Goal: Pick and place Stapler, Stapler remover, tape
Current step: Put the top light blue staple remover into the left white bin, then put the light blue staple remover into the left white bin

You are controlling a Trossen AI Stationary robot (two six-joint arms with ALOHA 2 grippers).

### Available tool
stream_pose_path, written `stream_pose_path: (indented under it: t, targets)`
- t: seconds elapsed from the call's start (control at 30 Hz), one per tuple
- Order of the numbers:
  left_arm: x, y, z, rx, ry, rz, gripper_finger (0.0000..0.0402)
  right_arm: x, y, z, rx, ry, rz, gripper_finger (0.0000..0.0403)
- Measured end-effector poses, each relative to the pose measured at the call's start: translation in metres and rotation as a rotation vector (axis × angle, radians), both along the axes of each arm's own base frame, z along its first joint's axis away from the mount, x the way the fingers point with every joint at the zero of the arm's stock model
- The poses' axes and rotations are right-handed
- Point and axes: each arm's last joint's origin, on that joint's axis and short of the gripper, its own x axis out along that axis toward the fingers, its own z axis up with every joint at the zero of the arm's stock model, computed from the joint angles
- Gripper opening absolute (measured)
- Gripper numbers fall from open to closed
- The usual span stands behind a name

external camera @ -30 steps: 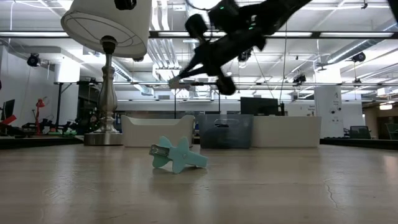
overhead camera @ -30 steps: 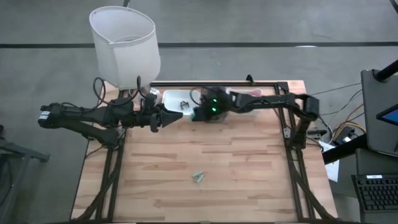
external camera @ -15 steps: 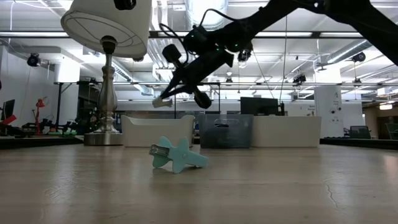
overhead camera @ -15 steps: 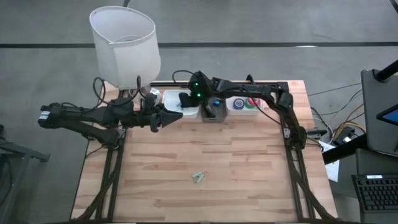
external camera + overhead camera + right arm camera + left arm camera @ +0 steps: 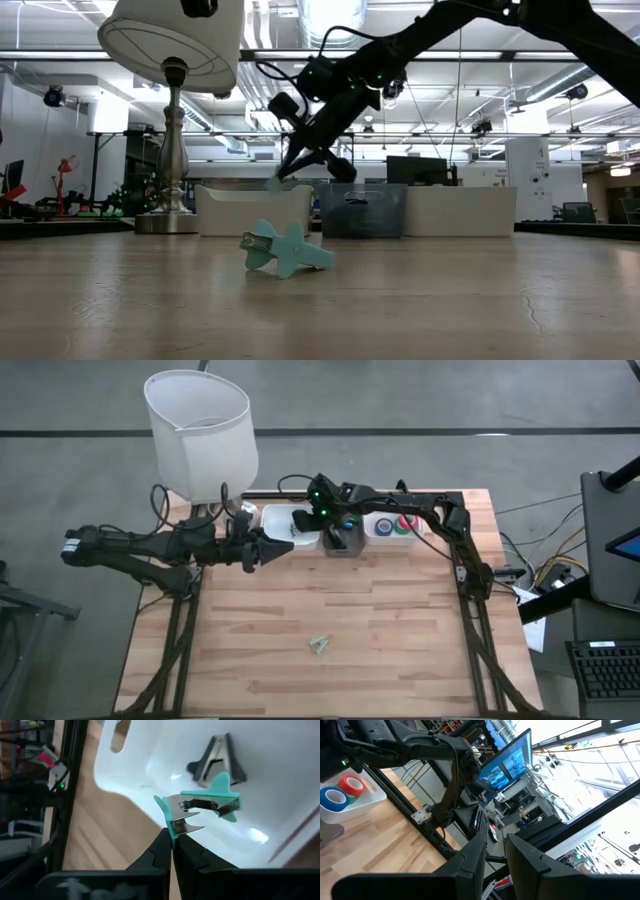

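My right gripper (image 5: 300,521) hangs over the white bin (image 5: 272,517) at the table's far edge, shut on a teal staple remover (image 5: 202,809). A dark staple remover (image 5: 216,764) lies on the bin's floor below it. A second teal remover (image 5: 319,646) lies on the table's near middle, also seen in the low view (image 5: 286,250). Blue (image 5: 383,527) and red (image 5: 405,523) tape rolls sit in the right-hand white bin. The stapler does not show plainly. My left gripper (image 5: 280,547) waits at the white bin's left, a narrow gap between its fingers. My right gripper pinches the teal remover by one plastic wing (image 5: 165,822) between its two fingertips (image 5: 161,849). It comes slanting down from above and from the table's right. The remover is lifted clear, held well above the white bin's floor, its metal claws (image 5: 187,827) showing.
A grey bin (image 5: 343,541) stands between the two white bins. A lamp with a white shade (image 5: 200,430) rises at the far left corner, its metal stem (image 5: 173,150) beside the bins. A black rail (image 5: 330,492) runs behind the bins.
My right gripper has swung from over the grey bin toward the table's left and far edge, then come down over the white bin, carrying the teal remover with it. The left arm has kept still.
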Motion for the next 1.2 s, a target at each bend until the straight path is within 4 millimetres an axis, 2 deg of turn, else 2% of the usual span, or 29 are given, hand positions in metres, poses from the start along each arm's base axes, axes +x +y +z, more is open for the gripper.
stream_pose_path:
  t: [0.2, 0.47, 0.6, 0.73, 0.87, 1.07, 1.2]
  targets:
    - [0.000, 0.000, -0.003, -0.001, 0.012, 0.000, 0.0081, 0.000, 0.001, 0.000, -0.009, -0.001, 0.019, 0.0019]
    - [0.000, -0.001, -0.006, -0.006, 0.029, -0.024, 0.0081, 0.000, 0.002, 0.002, -0.036, -0.011, 0.062, 0.0104]
    - [-0.002, -0.001, -0.004, -0.005, 0.021, -0.036, 0.0081, -0.001, 0.018, 0.021, -0.111, -0.059, 0.204, 0.0136]
    - [-0.006, -0.002, 0.000, 0.000, -0.005, -0.074, 0.0081, -0.004, 0.060, 0.046, -0.212, -0.070, 0.417, 0.0151]
    - [-0.012, -0.003, 0.005, 0.010, -0.045, -0.109, 0.0081, -0.009, 0.106, 0.056, -0.247, -0.018, 0.584, 0.0155]
    - [-0.015, -0.003, 0.007, 0.053, -0.054, -0.125, 0.0081, -0.013, 0.170, 0.052, -0.369, 0.035, 0.892, 0.0145]
    - [-0.013, -0.003, 0.006, 0.052, -0.045, -0.124, 0.0081, -0.012, 0.201, 0.041, -0.385, 0.013, 0.977, 0.0135]
